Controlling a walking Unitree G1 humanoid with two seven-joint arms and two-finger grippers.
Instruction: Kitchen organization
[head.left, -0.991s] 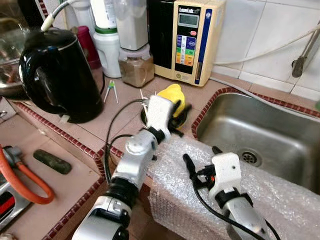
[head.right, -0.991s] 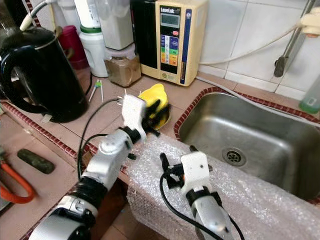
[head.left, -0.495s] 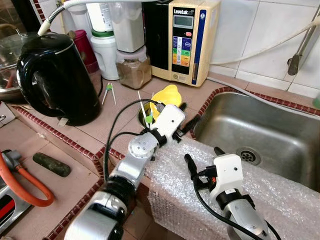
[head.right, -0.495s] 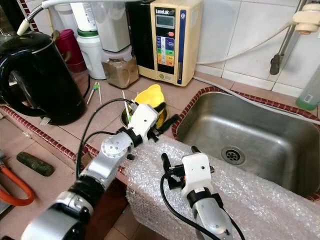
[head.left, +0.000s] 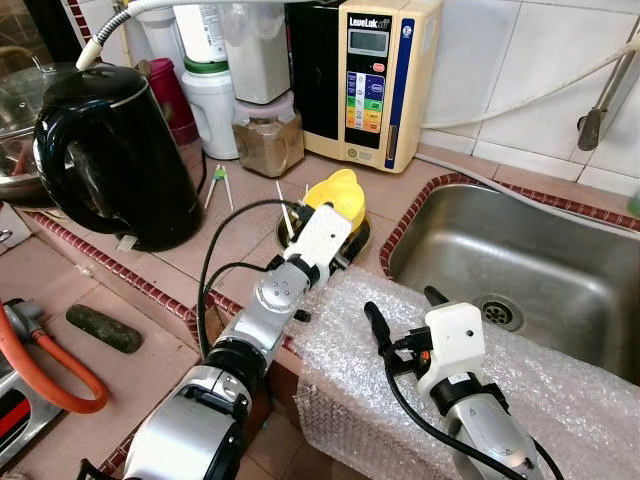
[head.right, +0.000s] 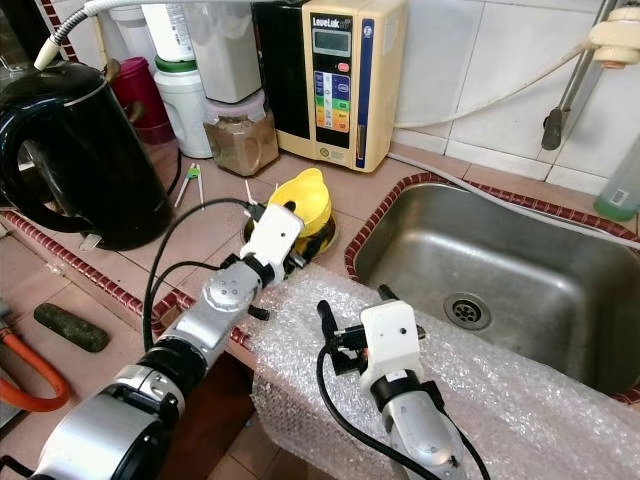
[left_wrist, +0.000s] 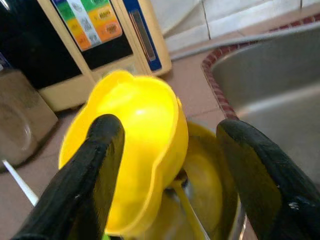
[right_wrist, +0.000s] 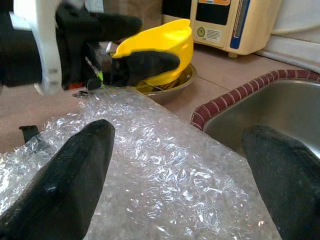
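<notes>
Left wrist view shows the left gripper (left_wrist: 167, 165) wide open around the yellow cup (left_wrist: 135, 150), tilted mid-frame in a metal bowl (left_wrist: 227, 220), holding nothing; a bad squeeze could tip both.

white tiled wall (head.left: 500, 70), tiled counter (head.left: 250, 215)

A bright yellow cup (left_wrist: 135, 150) is seen in a silver metal bowl (right_wrist: 175, 85). The counter (head.left: 240, 215) is tiled in pinkish brown and edged with dark red mosaic. A glossy black kettle (head.left: 115, 150) is seen, and a cream water machine (head.left: 385, 80) with coloured buttons. Clear bubble wrap (right_wrist: 165, 175) is laid by the steel-grey sink (head.left: 520, 270). Black fingers (left_wrist: 90, 185) are carried by the left claw (left_wrist: 175, 180).
</notes>
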